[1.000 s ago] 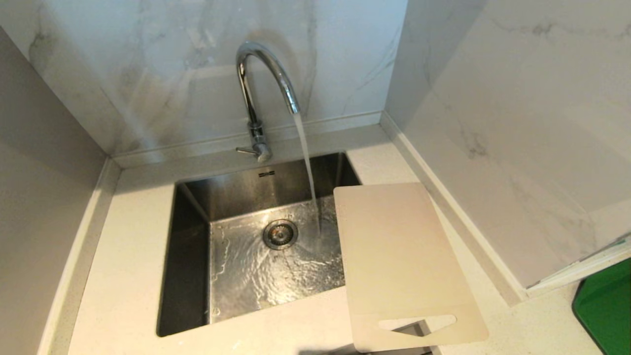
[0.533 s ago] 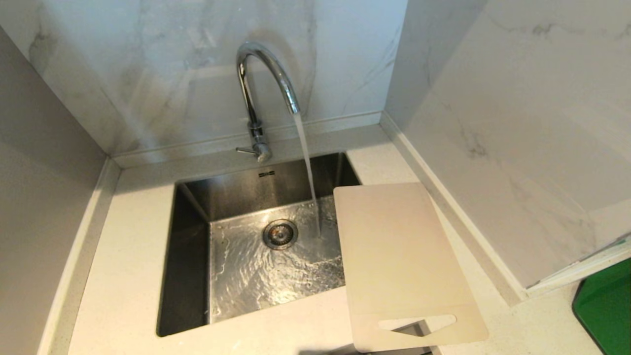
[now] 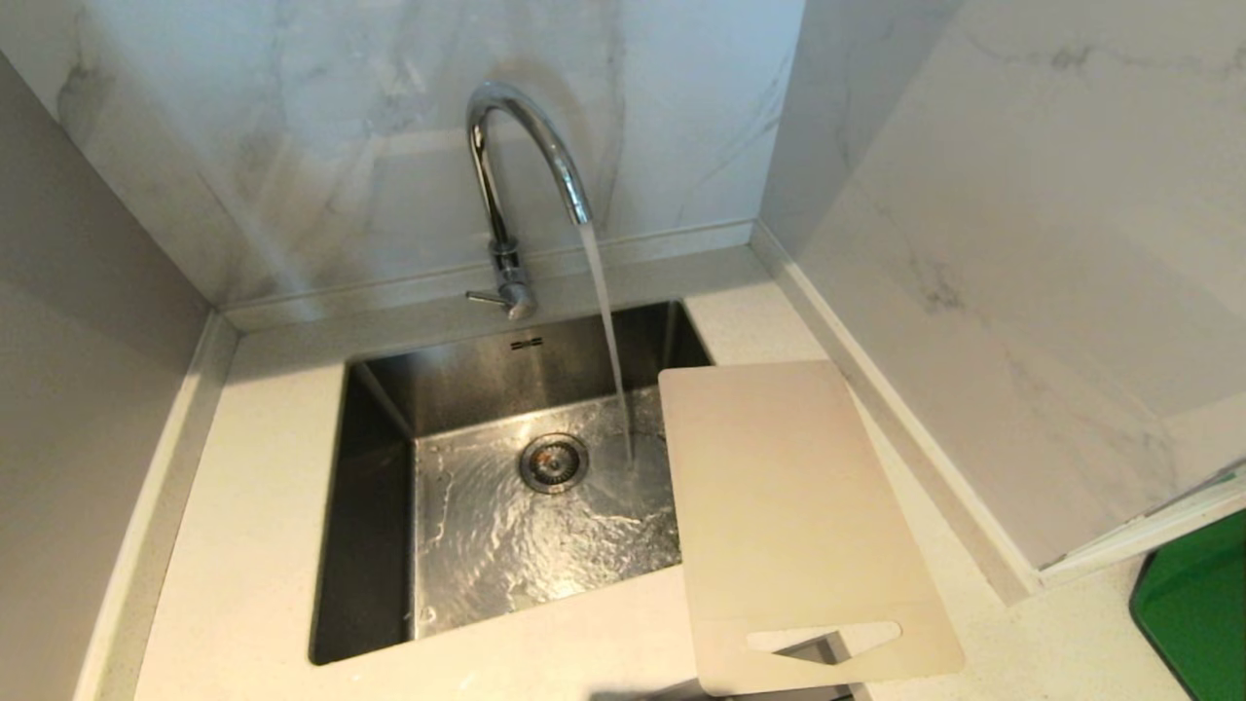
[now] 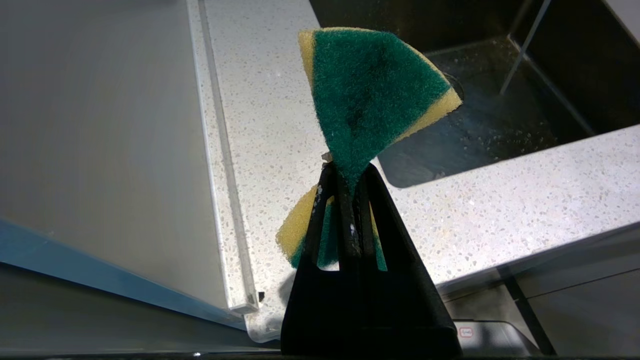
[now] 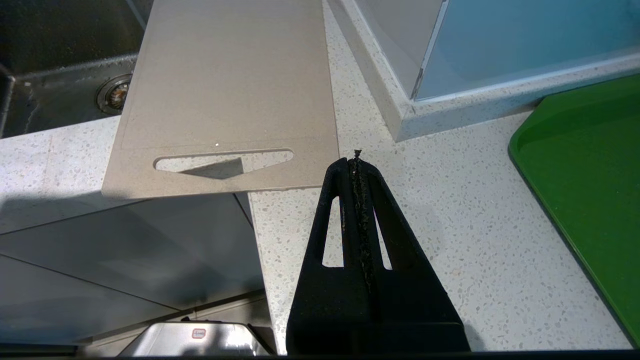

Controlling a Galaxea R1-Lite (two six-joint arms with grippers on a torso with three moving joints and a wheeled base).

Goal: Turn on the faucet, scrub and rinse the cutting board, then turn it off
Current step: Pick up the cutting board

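A pale speckled stone counter runs along the near edge, hemmed by marble-look walls at the back and right. A green tray sits at the near right corner. The left gripper is clamped tight on a green and yellow sponge above the counter's front edge; the right gripper, fingers pressed together and empty, hangs just beside the cutting board. That board, thin and cream-white with a slot handle nearest, lies across the right rim of the steel sink, overhanging the counter front. Behind, the chrome faucet pours water into the basin
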